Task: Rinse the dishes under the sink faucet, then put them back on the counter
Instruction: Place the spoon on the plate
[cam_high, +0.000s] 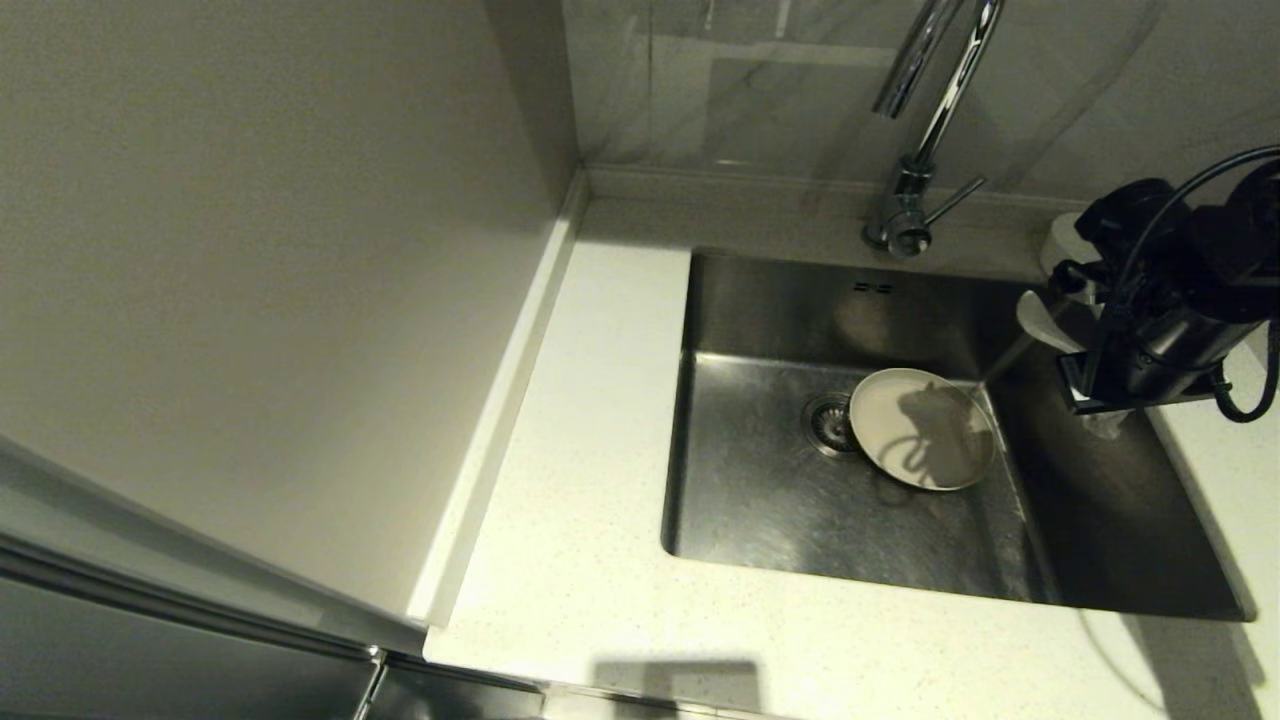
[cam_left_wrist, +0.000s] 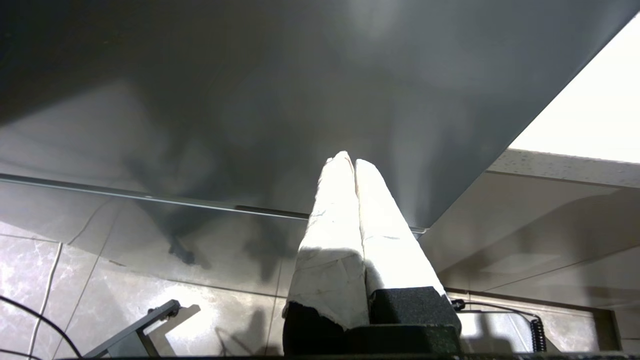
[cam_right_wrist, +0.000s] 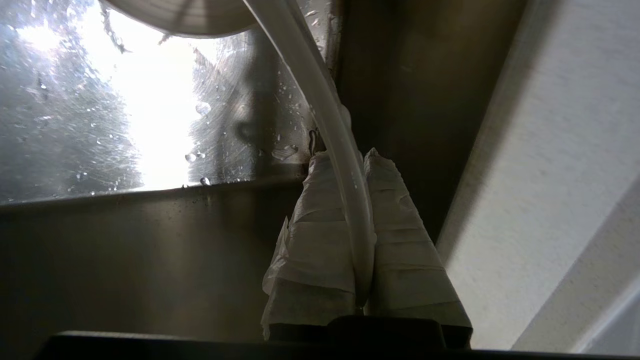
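Note:
My right gripper (cam_high: 1042, 322) hovers over the sink's right side, shut on the handle of the white spoon (cam_high: 1003, 364). The spoon is held clear of the cream plate (cam_high: 925, 428), which lies on the floor of the steel sink (cam_high: 760, 500) beside the drain strainer (cam_high: 828, 422). The right wrist view shows the right gripper (cam_right_wrist: 345, 157) with the spoon's handle (cam_right_wrist: 320, 100) clamped between its taped fingers, and the plate's rim (cam_right_wrist: 190, 15). The white bowl (cam_high: 1058, 245) sits on the counter, half hidden behind that arm. No water shows at the chrome faucet (cam_high: 912, 205). My left gripper (cam_left_wrist: 348, 159) is shut and empty, parked below the counter.
Speckled counter (cam_high: 600, 420) runs to the left of and in front of the sink. A beige wall panel (cam_high: 250, 280) stands on the left. The faucet's side lever (cam_high: 955, 195) sticks out to the right. A cabinet front (cam_left_wrist: 250, 100) faces the left gripper.

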